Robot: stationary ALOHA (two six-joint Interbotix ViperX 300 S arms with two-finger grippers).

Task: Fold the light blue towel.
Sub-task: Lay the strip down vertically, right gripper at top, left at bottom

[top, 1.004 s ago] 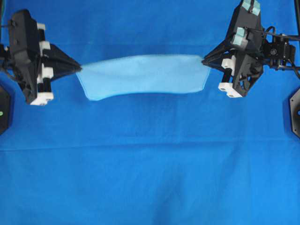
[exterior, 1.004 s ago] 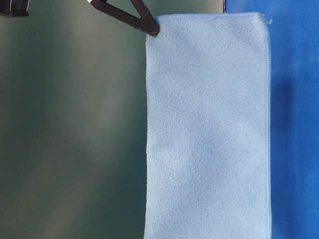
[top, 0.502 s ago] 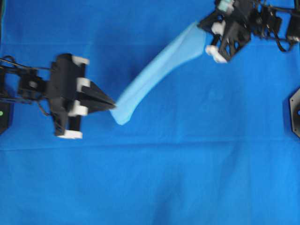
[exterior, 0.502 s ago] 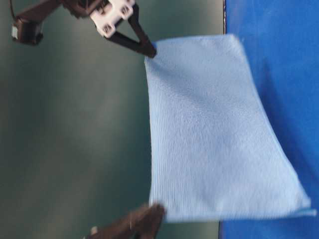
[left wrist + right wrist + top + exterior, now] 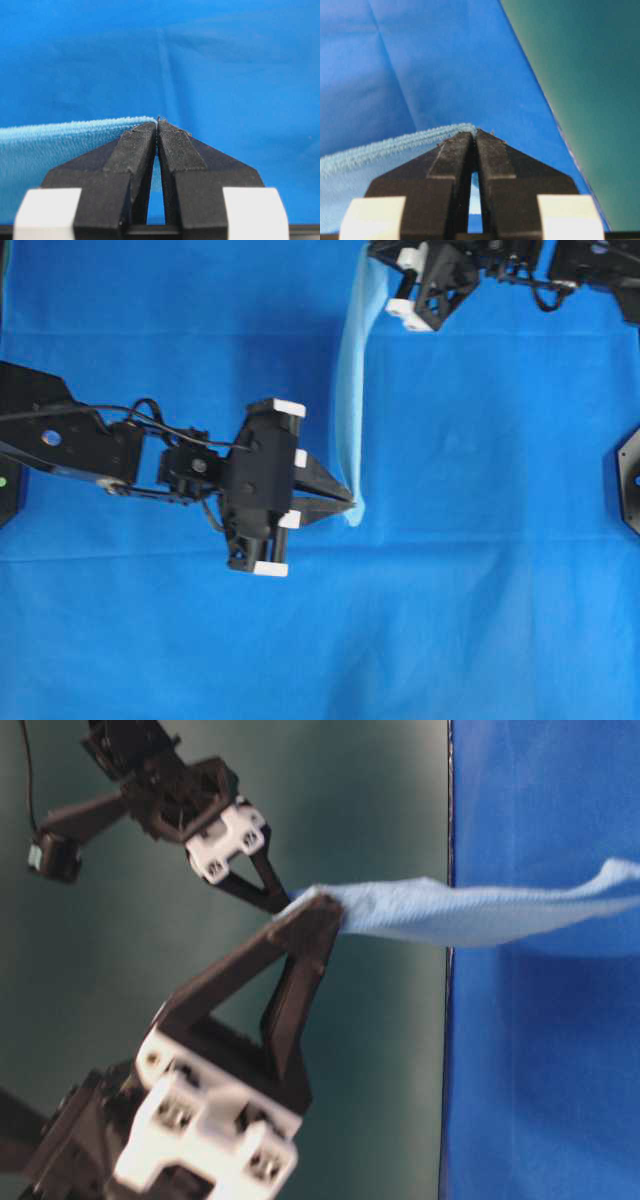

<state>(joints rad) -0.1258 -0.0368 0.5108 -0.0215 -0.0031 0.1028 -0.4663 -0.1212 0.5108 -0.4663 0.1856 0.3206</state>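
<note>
The left gripper [image 5: 345, 507] is pinched tight on one corner of the light blue towel [image 5: 349, 390], its fingertips [image 5: 150, 131] meeting on the hem. The right gripper [image 5: 375, 255], at the far edge of the table, clamps the other corner the same way. Between the two pincers the towel hangs stretched, seen nearly edge-on, above the royal-blue table cover [image 5: 480, 590]. No legible lettering shows; the table-level view seems too blurred to reveal any.
</note>
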